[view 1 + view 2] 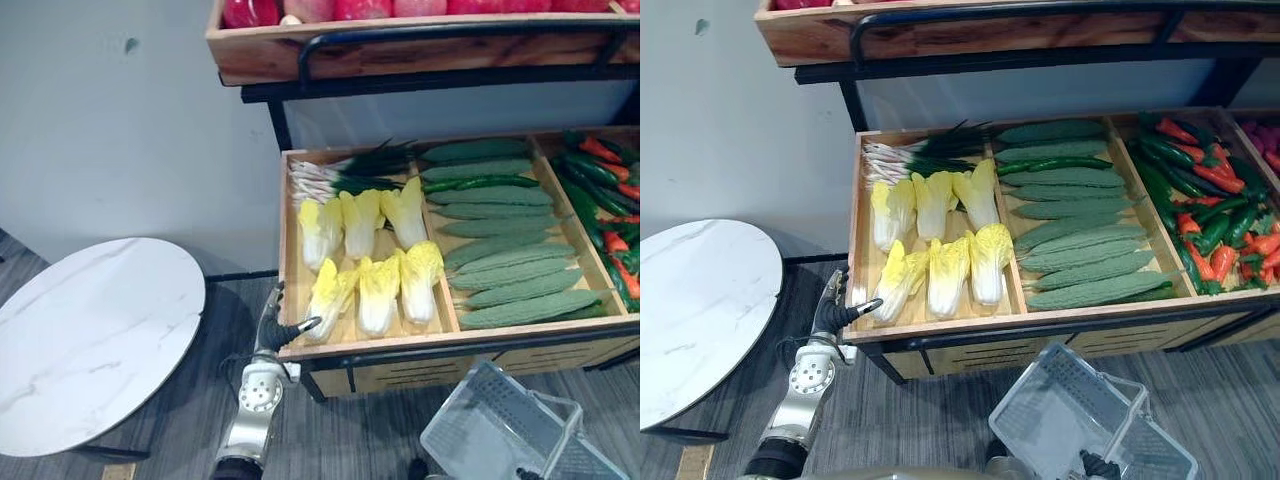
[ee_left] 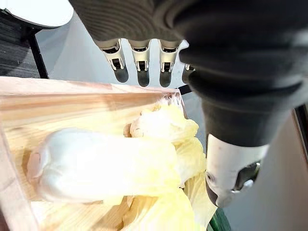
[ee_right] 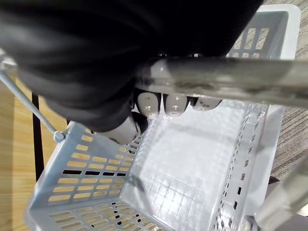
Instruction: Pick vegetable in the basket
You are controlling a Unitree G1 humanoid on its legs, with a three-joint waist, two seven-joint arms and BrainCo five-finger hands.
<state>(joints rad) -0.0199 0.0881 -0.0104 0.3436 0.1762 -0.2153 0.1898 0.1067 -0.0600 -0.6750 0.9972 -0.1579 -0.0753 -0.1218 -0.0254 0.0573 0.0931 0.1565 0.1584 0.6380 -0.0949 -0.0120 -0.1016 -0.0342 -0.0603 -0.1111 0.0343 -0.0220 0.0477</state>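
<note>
Several yellow-white napa cabbages (image 1: 365,250) lie in the left compartment of a wooden crate (image 1: 400,346). My left hand (image 1: 277,326) hovers at the crate's front left corner, right beside the nearest cabbage (image 1: 331,296). In the left wrist view its fingers (image 2: 140,60) are straight and stretch out beyond the crate's left wall, holding nothing. A pale grey plastic basket (image 1: 1065,415) hangs low in front of the crate. My right hand (image 3: 166,102) is curled round the basket's metal handle (image 3: 226,79). The basket (image 3: 77,185) is empty inside.
Green bumpy gourds (image 1: 505,245) fill the middle compartment, scallions (image 1: 340,172) lie at the back left, and green and red peppers (image 1: 1210,205) are on the right. A round white marble table (image 1: 90,340) stands at the left. An upper shelf (image 1: 400,50) with red produce overhangs the crate.
</note>
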